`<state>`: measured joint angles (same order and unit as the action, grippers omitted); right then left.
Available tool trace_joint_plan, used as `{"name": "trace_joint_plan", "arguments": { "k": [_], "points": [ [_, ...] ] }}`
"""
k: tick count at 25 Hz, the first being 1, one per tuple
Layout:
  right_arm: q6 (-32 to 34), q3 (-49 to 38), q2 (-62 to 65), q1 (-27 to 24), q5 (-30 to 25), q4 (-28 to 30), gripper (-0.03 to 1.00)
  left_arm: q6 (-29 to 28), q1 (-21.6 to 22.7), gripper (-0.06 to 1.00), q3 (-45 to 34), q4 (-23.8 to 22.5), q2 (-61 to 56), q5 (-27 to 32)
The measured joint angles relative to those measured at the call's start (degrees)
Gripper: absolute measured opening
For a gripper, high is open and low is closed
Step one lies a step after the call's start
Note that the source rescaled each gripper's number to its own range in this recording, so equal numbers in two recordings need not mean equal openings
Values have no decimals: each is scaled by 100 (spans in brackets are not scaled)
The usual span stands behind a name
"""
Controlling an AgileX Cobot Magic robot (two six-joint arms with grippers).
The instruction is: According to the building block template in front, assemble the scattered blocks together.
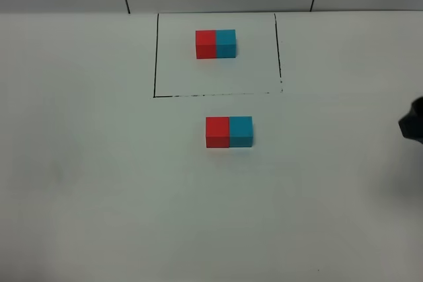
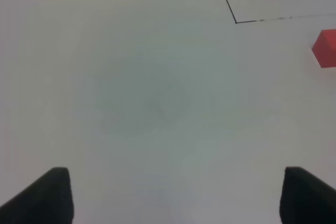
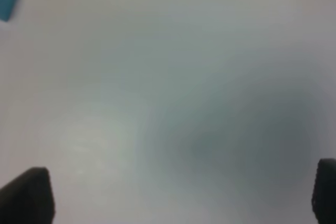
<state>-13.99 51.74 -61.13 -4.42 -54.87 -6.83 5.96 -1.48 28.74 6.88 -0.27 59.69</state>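
1. Centrally on the white table (image 1: 92, 183), the red cube (image 1: 217, 131) & cyan cube (image 1: 241, 131) sit side by side, faces touching, red to the left in the high view.
2. Template (image 1: 215, 43) lies farther back, inside the black frame (image 1: 155, 57): same red-left, cyan-right pair, joined. Loose pair is just outside the frame's near edge, slightly right of the template.
3. Left gripper (image 2: 173, 195): fingers spread wide, nothing btwn them, over bare table. Its cam catches the red cube at one edge, w/ the frame corner & template beyond.
4. Right gripper (image 3: 181, 195): fingers also wide apart, empty; view blurred, only a bit of the cyan cube at a corner.
5. High view shows only a dark bit of the right arm (image 1: 413, 120) at the right edge, well apart from the cubes; left arm out of view there.
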Motion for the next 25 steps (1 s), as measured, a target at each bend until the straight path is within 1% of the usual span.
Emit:
{"name": "trace_joint_plan", "arguments": {
  "k": [3,7,12,16,22,25],
  "points": [
    [194,-600,939,-6,-94,80,100,0,0,69,0,0,0,0],
    [432,-1217,2139,-6,-382,99,100,0,0,69,0,0,0,0],
    [501,-1807,3562,-6,-620,99,100,0,0,69,0,0,0,0],
    [504,-2204,4604,-6,-621,100,100,0,0,69,0,0,0,0],
    [509,-2354,5524,12,-603,105,100,0,0,69,0,0,0,0],
    [517,-2360,5845,187,-603,111,100,0,0,69,0,0,0,0]
  ]
}}
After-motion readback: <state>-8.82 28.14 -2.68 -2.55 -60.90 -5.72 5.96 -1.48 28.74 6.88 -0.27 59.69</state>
